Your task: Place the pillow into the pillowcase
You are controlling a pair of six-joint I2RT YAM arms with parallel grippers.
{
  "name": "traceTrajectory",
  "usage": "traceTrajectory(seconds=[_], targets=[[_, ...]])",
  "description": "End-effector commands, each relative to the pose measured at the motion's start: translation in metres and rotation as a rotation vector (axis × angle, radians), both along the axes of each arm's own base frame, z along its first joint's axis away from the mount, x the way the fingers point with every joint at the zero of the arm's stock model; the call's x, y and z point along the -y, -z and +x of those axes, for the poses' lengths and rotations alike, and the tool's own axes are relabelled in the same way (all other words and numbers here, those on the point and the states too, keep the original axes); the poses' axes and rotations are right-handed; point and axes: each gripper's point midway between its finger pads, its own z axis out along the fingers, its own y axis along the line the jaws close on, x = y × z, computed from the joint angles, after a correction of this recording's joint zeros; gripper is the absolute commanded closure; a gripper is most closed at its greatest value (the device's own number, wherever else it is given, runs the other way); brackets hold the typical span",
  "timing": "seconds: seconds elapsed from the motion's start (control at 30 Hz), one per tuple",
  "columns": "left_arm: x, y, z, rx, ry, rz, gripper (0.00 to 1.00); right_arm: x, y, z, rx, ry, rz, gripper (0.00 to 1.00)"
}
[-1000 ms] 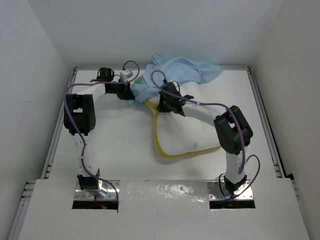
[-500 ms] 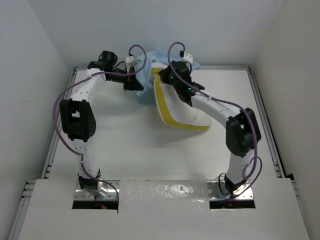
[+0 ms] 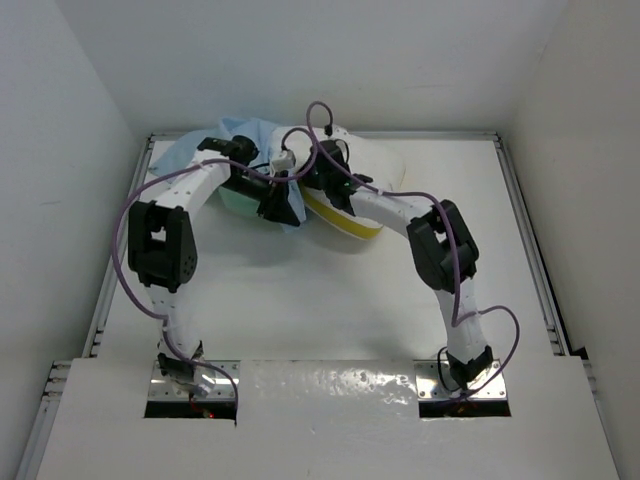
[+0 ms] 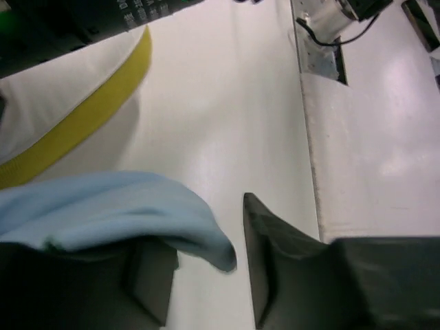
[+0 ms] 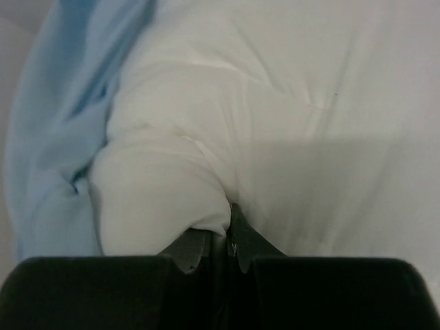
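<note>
At the far side of the table (image 3: 300,300), your two arms meet over the bedding. The pillow (image 3: 365,170) lies at the far middle of the table, plump and white, its yellow-piped edge facing the near side. The pillowcase (image 3: 215,140) is bunched just to the left of it against the back wall. Its light blue face is up at the rear, and a patch of sea-green shows nearer, under the left arm.

Your right gripper (image 3: 312,180) sits at the pillow's left end. In the right wrist view, the right gripper (image 5: 223,237) has its jaws pinched together on a thick fold of the pillow (image 5: 289,124), which bulges out above the fingertips. The blue of the pillowcase (image 5: 55,137) runs down the left side of that view, touching the pillow.

Your left gripper (image 3: 283,205) hangs just beside the pillow's yellow edge, close to the right one. In the left wrist view, the left gripper (image 4: 210,268) has its jaws standing apart with bare table (image 4: 227,137) between them. A flap of the pillowcase (image 4: 110,213) is draped over one finger, and its tip hangs into the gap without being clamped. The pillow (image 4: 62,89) fills the upper left corner of that view. From above, no part of the pillow can be seen inside the pillowcase.
</note>
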Motion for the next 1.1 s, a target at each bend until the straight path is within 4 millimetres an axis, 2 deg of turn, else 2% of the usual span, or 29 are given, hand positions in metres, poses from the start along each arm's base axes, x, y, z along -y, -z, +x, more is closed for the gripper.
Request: traceTrajectory(seconds=[0.0,0.03,0.07,0.1,0.17,0.2,0.27,0.33,0.37,0.4,0.43,0.47,0.5,0.53,0.57,0.6,0.67,0.7,0.73,0.77,0.8,0.83,0.87,0.9,0.93,0.97,1.0,1.03,1.07], targets=[[-0.013,-0.042,-0.034,0.032,-0.011,-0.006,0.55,-0.019,0.000,-0.039,0.025,-0.186,0.029,1.00],[-0.028,-0.035,-0.033,0.041,-0.046,0.054,0.44,-0.019,-0.018,-0.051,0.065,-0.235,0.027,0.98],[-0.035,-0.032,-0.032,0.047,-0.063,0.089,0.26,-0.020,-0.016,-0.064,0.063,-0.277,0.024,0.95],[-0.042,-0.032,-0.030,0.065,-0.077,0.121,0.23,-0.023,0.002,-0.087,0.018,-0.343,0.002,0.95],[-0.056,-0.046,-0.021,0.167,-0.115,0.186,0.20,-0.024,0.001,-0.112,0.008,-0.418,-0.021,0.92],[-0.064,-0.060,-0.016,0.217,-0.142,0.187,0.14,-0.028,0.013,-0.134,-0.028,-0.485,-0.029,0.91],[-0.068,-0.097,-0.001,0.308,-0.184,0.132,0.00,-0.029,0.015,-0.154,-0.035,-0.547,-0.045,0.92],[-0.070,-0.121,0.014,0.347,-0.212,0.087,0.00,-0.031,0.029,-0.178,-0.061,-0.616,-0.073,0.92],[-0.069,-0.123,0.018,0.340,-0.218,0.085,0.00,-0.032,0.032,-0.188,-0.078,-0.640,-0.084,0.90],[-0.069,-0.116,0.024,0.311,-0.226,0.090,0.00,-0.033,0.031,-0.193,-0.082,-0.663,-0.083,0.87],[-0.071,-0.109,0.045,0.351,-0.265,0.120,0.00,-0.037,0.029,-0.203,-0.087,-0.720,-0.072,0.84],[-0.074,-0.099,0.057,0.241,-0.366,0.152,0.00,-0.039,0.023,-0.214,-0.090,-0.759,-0.070,0.75],[-0.086,-0.074,0.091,0.255,-0.491,0.242,0.00,-0.040,0.018,-0.222,-0.085,-0.796,-0.071,0.69],[-0.090,-0.061,0.100,0.214,-0.546,0.278,0.00,-0.039,0.014,-0.231,-0.066,-0.853,-0.089,0.57],[-0.093,-0.051,0.108,0.232,-0.556,0.308,0.00,-0.034,0.014,-0.239,-0.082,-0.869,-0.112,0.34],[-0.091,-0.036,0.121,0.263,-0.568,0.351,0.00,-0.028,-0.004,-0.243,-0.043,-0.874,-0.115,0.21],[-0.069,-0.026,0.129,0.280,-0.555,0.369,0.00,0.000,-0.016,-0.224,0.002,-0.781,-0.211,0.01],[-0.061,-0.022,0.143,0.306,-0.557,0.377,0.00,0.011,-0.038,-0.213,0.049,-0.743,-0.208,0.01],[-0.052,-0.019,0.149,0.302,-0.561,0.375,0.03,0.021,-0.045,-0.201,0.047,-0.703,-0.200,0.01],[-0.036,-0.004,0.153,0.290,-0.535,0.382,0.04,0.045,-0.060,-0.174,0.033,-0.636,-0.174,0.01],[-0.030,-0.011,0.167,0.335,-0.558,0.376,0.06,0.057,-0.060,-0.160,0.009,-0.608,-0.154,0.04],[-0.025,-0.007,0.174,0.322,-0.584,0.377,0.13,0.068,-0.058,-0.152,-0.020,-0.589,-0.145,0.11],[-0.020,0.009,0.183,0.312,-0.594,0.395,0.17,0.087,-0.067,-0.130,-0.013,-0.542,-0.145,0.23],[-0.022,0.007,0.199,0.346,-0.646,0.407,0.22,0.097,-0.052,-0.116,-0.039,-0.534,-0.188,0.53],[-0.022,0.013,0.206,0.329,-0.675,0.415,0.27,0.106,-0.043,-0.108,-0.069,-0.512,-0.212,0.65],[-0.021,0.018,0.219,0.337,-0.696,0.420,0.28,0.117,-0.050,-0.088,-0.057,-0.473,-0.222,0.68],[-0.024,0.019,0.226,0.346,-0.723,0.435,0.28,0.121,-0.046,-0.077,-0.060,-0.479,-0.228,0.48],[-0.024,0.022,0.231,0.346,-0.735,0.441,0.28,0.120,-0.016,-0.071,-0.139,-0.499,-0.226,0.30],[-0.022,0.025,0.238,0.355,-0.737,0.443,0.28,0.121,-0.028,-0.051,-0.111,-0.495,-0.213,0.21]])
